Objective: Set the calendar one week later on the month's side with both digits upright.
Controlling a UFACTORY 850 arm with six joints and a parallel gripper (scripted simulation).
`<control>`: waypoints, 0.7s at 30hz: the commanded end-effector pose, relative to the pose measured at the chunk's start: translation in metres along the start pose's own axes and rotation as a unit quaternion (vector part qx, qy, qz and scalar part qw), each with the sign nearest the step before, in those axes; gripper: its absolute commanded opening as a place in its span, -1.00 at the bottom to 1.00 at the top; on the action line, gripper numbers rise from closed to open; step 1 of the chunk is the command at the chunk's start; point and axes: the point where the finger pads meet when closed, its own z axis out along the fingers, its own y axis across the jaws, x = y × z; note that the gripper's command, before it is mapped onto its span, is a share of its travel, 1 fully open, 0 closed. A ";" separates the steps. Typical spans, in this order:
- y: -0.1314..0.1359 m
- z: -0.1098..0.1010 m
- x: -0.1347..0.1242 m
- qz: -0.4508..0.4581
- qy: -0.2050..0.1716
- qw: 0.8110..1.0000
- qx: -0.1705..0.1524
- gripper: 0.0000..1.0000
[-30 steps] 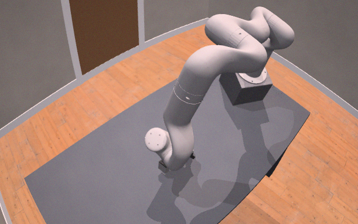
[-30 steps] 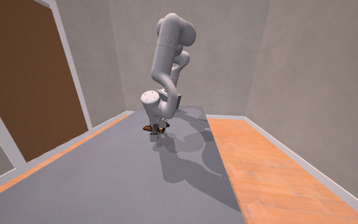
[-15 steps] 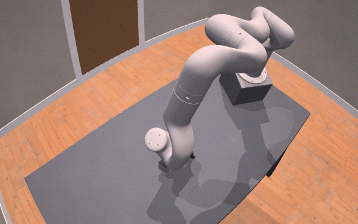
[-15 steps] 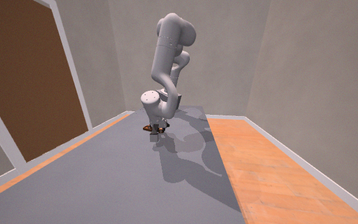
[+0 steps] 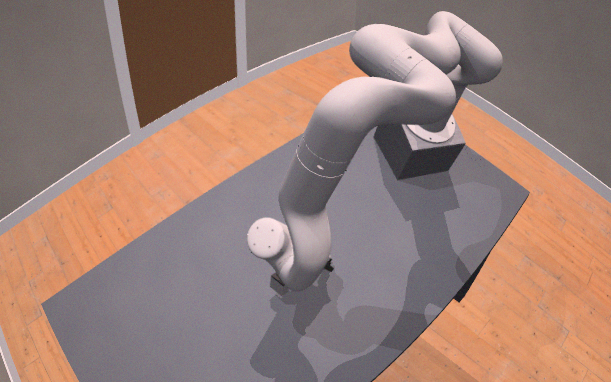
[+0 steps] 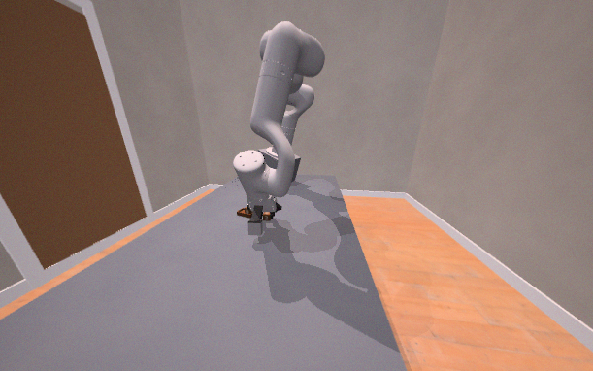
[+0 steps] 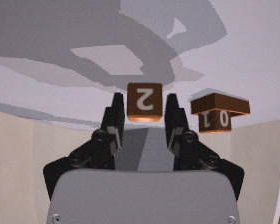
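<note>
Wrist view: gripper [image 5: 304, 275] [image 6: 267, 217] [image 7: 144, 104] parted around the "2" cube [image 6: 267, 217] [image 7: 144, 100], with a gap on both sides, pinching nothing. Best to clear straight up or back, without brushing either face, or to centre evenly before any new grip. Off to the right, the tray [image 6: 245, 213] [image 7: 220, 104], partly hiding the second cube [image 7: 215, 121] with "1" and "0" showing; too close for a careless sideways sweep. Exterior view: tray just beside the near finger. Top view: cubes and tray hidden under the arm [image 5: 336, 120] [image 6: 273, 87].
</note>
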 end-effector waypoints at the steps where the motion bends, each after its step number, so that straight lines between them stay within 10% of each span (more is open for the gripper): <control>1: 0.000 -0.001 0.000 0.000 0.001 1.000 0.000 -0.14; 4: 0.000 -0.001 0.000 0.000 0.001 1.000 0.000 -0.05; 5: 0.000 -0.001 0.000 0.000 0.001 1.000 0.000 0.37; 21: 0.000 -0.001 0.000 0.000 0.001 1.000 0.000 0.37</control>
